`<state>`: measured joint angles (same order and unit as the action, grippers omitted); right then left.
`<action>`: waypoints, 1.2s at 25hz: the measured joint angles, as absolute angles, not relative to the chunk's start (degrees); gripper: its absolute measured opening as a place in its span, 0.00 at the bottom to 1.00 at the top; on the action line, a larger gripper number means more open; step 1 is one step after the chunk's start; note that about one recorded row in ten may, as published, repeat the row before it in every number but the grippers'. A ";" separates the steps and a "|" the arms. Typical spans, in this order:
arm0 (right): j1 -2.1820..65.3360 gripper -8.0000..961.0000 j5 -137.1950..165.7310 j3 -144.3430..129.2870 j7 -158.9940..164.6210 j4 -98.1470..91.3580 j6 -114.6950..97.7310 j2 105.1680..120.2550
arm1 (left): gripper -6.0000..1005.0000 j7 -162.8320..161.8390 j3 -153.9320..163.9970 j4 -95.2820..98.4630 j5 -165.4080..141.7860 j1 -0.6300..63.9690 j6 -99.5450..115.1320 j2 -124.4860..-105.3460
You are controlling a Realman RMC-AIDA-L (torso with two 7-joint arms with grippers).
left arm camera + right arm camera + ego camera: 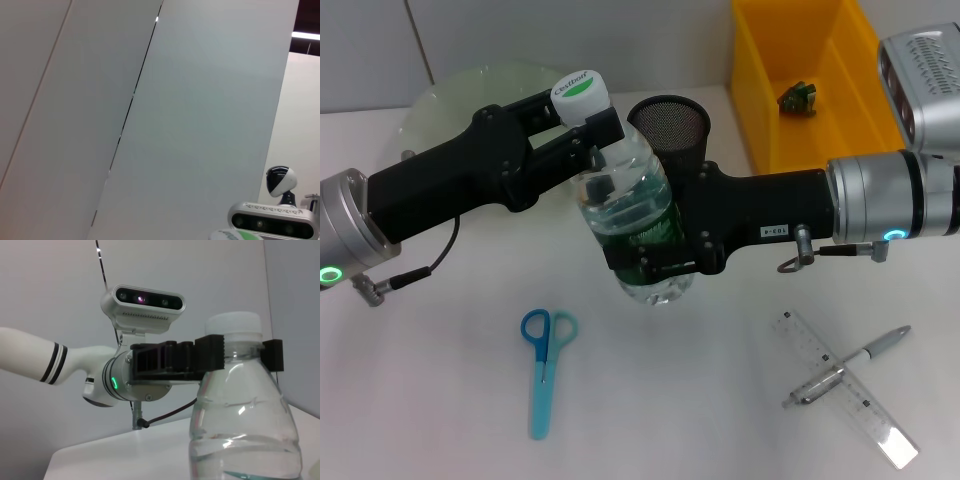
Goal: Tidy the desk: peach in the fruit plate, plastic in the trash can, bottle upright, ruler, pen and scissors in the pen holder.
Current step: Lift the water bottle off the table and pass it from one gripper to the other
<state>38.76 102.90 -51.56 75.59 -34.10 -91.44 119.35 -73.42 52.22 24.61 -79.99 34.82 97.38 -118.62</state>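
A clear water bottle (625, 205) with a green label and a white and green cap is held about upright in the air above the table's middle. My left gripper (590, 130) is shut on its neck just under the cap; its black fingers (215, 352) show on both sides of the neck (242, 354) in the right wrist view. My right gripper (650, 265) is shut on the bottle's lower body. Blue scissors (545, 365) lie at the front left. A clear ruler (845, 390) with a silver pen (850, 362) across it lies at the front right. The peach is out of view.
A black mesh pen holder (668, 125) stands just behind the bottle. A pale green plate (460, 95) is at the back left. A yellow bin (760, 90) at the back right holds a small green item (798, 98).
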 joint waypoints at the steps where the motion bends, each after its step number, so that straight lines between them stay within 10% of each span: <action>1: 38.76 0.81 102.90 -51.58 75.59 -34.10 -91.44 119.35 | 0.48 -73.41 52.22 24.61 -80.00 34.82 97.39 -118.60; 30: 39.14 0.87 102.62 -52.74 75.73 -36.05 -91.59 119.14 | 0.45 -73.79 51.99 24.61 -80.04 35.05 97.44 -118.47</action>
